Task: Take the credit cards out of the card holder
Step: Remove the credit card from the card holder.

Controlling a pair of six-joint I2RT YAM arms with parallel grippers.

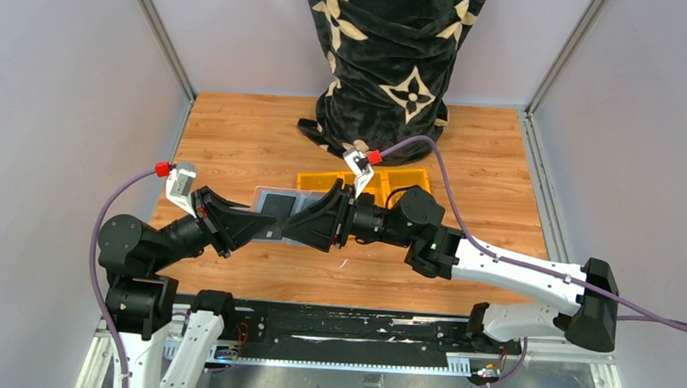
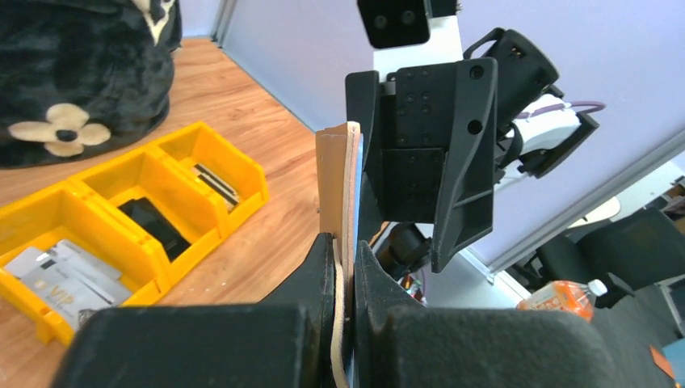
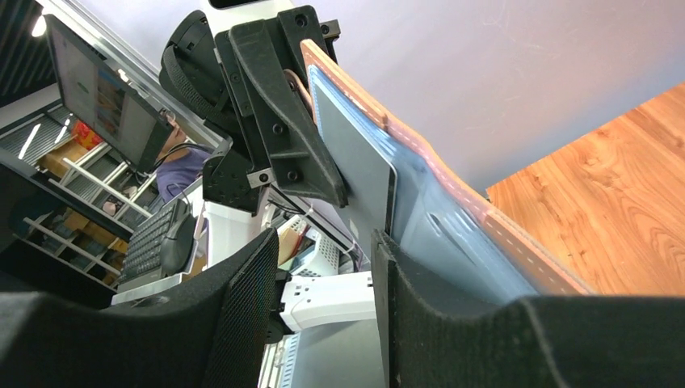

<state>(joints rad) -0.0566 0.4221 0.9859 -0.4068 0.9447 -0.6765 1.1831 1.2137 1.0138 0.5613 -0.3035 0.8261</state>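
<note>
My left gripper (image 1: 266,226) is shut on the taupe-brown card holder (image 1: 277,207) and holds it on edge above the table; in the left wrist view the holder (image 2: 343,178) stands upright between the closed jaws (image 2: 346,250). My right gripper (image 1: 303,227) is open right beside the holder. In the right wrist view its gap (image 3: 323,242) is empty, and the holder (image 3: 452,182) lies outside the right finger (image 3: 428,323). A dark grey credit card (image 3: 359,162) sits in the holder. More cards (image 2: 56,279) lie in the yellow tray.
The yellow three-compartment tray (image 1: 410,177) stands behind the grippers; its rim (image 2: 153,267) shows in the left wrist view, with a small black item (image 2: 153,222) in the middle compartment. A black patterned cloth bundle (image 1: 388,66) stands at the back. Grey walls close both sides.
</note>
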